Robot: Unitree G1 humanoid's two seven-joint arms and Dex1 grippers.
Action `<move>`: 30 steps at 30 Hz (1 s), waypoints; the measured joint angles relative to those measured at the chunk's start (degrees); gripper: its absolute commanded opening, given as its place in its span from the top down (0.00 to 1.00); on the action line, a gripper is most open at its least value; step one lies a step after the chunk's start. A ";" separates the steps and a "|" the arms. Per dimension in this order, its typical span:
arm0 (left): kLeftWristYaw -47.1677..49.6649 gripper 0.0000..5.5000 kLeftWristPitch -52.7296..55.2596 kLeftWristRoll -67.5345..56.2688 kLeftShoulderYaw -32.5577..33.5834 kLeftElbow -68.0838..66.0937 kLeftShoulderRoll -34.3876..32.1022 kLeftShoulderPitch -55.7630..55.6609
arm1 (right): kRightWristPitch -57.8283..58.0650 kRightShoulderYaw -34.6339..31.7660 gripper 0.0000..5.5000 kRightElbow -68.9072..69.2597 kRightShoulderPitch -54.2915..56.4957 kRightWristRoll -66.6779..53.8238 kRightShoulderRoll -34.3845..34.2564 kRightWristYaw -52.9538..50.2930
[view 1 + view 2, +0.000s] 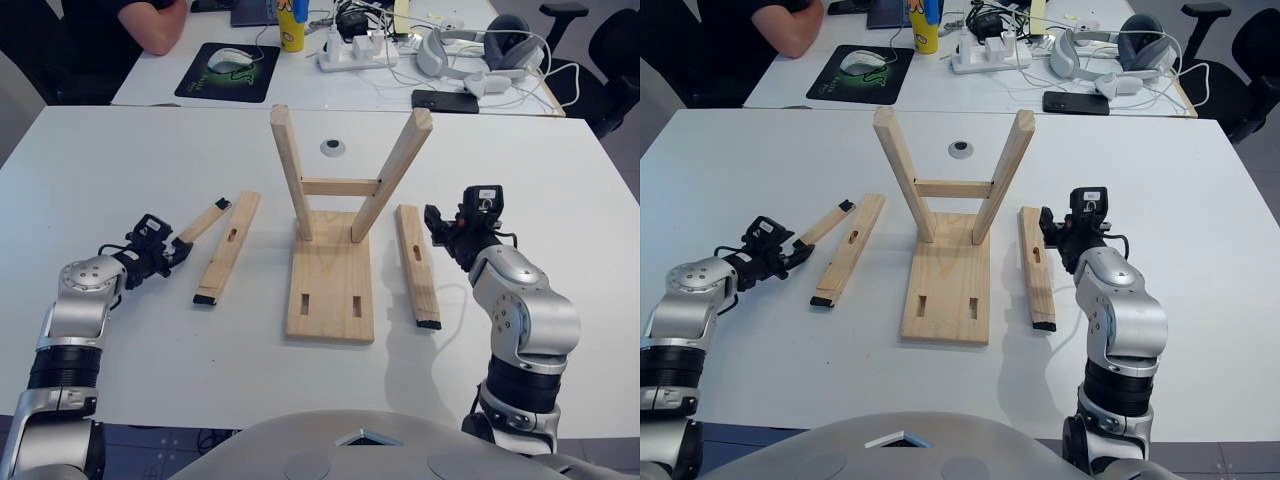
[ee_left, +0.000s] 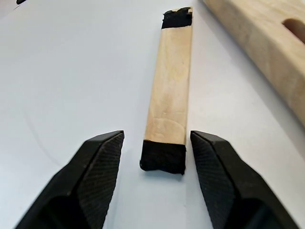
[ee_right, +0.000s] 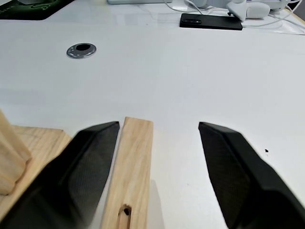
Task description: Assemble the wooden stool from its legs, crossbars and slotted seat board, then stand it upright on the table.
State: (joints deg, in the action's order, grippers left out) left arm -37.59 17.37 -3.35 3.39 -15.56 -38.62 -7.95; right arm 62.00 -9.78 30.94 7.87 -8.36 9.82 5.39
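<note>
1. While the pale slotted wooden seat board (image 1: 330,295) lies flat on the white table (image 1: 120,160), left jaws gape empty around the short black-tipped wooden crossbar (image 2: 169,95), probably aligned to grip it.
2. Right jaws, likewise wide and empty, hover beside the loose pale wooden leg (image 3: 133,162) at its end.

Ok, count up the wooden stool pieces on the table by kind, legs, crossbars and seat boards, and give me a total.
Legs: 4, two standing in the board, two lying loose
Crossbars: 2, one fitted between the standing legs, one loose
Seat board: 1
Total: 7
</note>
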 measured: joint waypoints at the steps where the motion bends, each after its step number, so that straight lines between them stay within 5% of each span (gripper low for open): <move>1: -0.24 0.53 -0.26 -0.08 -0.01 -1.28 0.01 -0.79 | 0.00 0.01 0.44 -0.10 0.05 0.00 0.08 0.05; 6: -2.81 0.53 0.07 -2.64 0.33 -5.68 0.08 -3.35 | -0.10 0.15 0.44 -0.66 0.43 0.03 0.36 0.36; 15: -9.37 0.76 1.70 -6.50 0.08 -8.57 -0.11 -4.68 | -0.73 0.02 0.43 -2.03 1.95 0.12 1.23 0.35; 23: -6.11 0.76 -3.92 -3.88 -0.17 -12.93 -0.23 -7.02 | -3.98 -0.20 0.43 -3.24 2.45 1.12 2.54 -0.19; 30: 1.87 0.76 -17.52 -11.38 10.80 -3.17 4.78 -8.97 | -15.94 -8.58 0.43 -7.84 10.16 -4.49 3.74 1.27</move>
State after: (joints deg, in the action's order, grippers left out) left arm -35.72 -0.14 -14.73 14.19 -18.73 -33.84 -16.92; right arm 46.06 -18.36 23.11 18.03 -12.85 13.56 6.66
